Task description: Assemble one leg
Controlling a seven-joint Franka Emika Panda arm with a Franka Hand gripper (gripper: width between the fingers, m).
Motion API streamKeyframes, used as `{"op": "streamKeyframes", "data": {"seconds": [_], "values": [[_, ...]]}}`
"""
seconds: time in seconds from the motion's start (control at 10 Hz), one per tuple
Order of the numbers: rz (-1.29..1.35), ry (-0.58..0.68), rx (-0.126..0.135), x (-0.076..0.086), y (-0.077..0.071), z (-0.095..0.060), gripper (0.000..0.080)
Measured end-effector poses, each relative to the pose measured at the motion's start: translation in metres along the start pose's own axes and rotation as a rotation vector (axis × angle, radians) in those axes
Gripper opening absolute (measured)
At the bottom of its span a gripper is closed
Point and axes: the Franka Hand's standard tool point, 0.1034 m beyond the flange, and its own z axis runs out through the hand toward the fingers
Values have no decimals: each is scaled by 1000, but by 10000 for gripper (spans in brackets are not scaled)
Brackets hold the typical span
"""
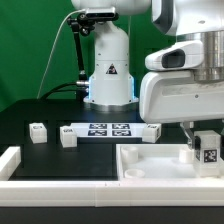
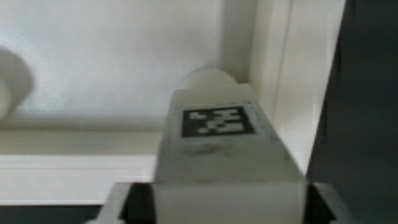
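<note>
You see the gripper (image 1: 207, 135) clamped on the leg (image 1: 209, 149), a tagged white post, above the rimmed white panel (image 1: 160, 166) at its four o'clock corner.

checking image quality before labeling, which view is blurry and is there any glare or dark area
Wrist view: soft and out of focus, though the tag on the held leg stays readable; a dark band runs down one edge. Exterior view: sharper, black table swallows detail, white panel looks bright and flat, the gripper casts little visible shadow.

White tagged leg (image 1: 207, 150) (image 2: 221, 140) upright between the fingers (image 1: 186, 131), over the panel (image 1: 150, 160) corner
</note>
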Motion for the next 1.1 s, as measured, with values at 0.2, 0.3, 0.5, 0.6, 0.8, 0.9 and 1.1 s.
{"op": "streamKeyframes", "data": {"seconds": [0.2,0.3,0.5,0.6,0.8,0.9,1.1], "values": [[212,22,18,1,2,1,290],[358,48,42,3,6,1,290],[614,61,81,2,11,2,290],[702,61,94,1,12,3,290],[910,79,120,-1,11,3,297],[1011,80,127,-3,10,3,303],[1151,70,134,-5,8,3,304]]}}
